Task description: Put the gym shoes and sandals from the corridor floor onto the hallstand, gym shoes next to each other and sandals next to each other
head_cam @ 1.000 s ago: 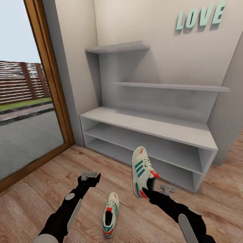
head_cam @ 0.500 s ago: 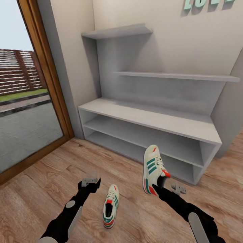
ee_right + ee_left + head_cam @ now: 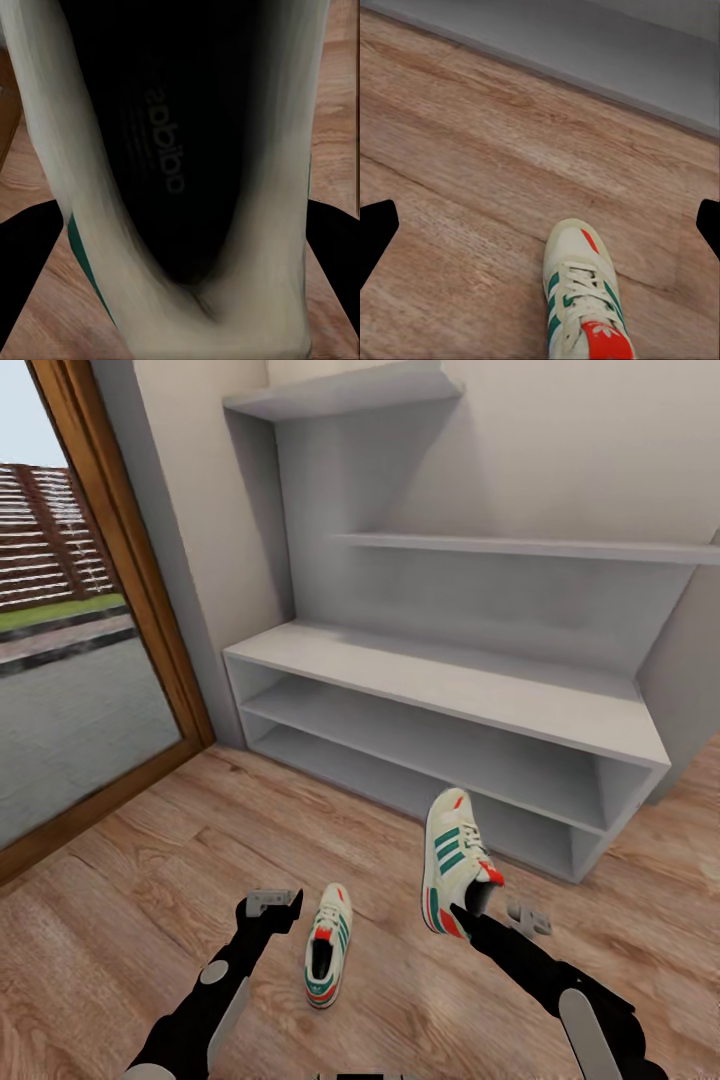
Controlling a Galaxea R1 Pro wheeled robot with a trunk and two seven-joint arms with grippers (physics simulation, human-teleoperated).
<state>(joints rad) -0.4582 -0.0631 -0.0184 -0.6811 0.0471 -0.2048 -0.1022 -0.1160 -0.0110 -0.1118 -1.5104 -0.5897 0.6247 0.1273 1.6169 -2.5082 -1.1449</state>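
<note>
At lower right of the head view, the right gripper (image 3: 478, 905) clamps the heel of a cream-white, teal-striped gym shoe (image 3: 452, 857), raised before the pale grey hallstand (image 3: 440, 695). At lower centre, its mate (image 3: 327, 956) lies on the wood-plank floor (image 3: 140, 870) beside the left gripper (image 3: 272, 901).

In the left wrist view, that gripper's black fingertips (image 3: 376, 232) stand wide apart, the floor shoe (image 3: 583, 296) between them at the bottom.

In the right wrist view, the held shoe's dark insole (image 3: 169, 150) sits at centre.

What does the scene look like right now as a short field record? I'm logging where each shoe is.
held shoe: sneaker in the right gripper, lifted, toe up, in front of the rack
floor shoe: second sneaker lying on the wood floor, between the arms
left gripper: open, holding nothing, beside the floor shoe
rack: bench top and both lower shelves visible, no shoes on them
sandals: none to report
</note>
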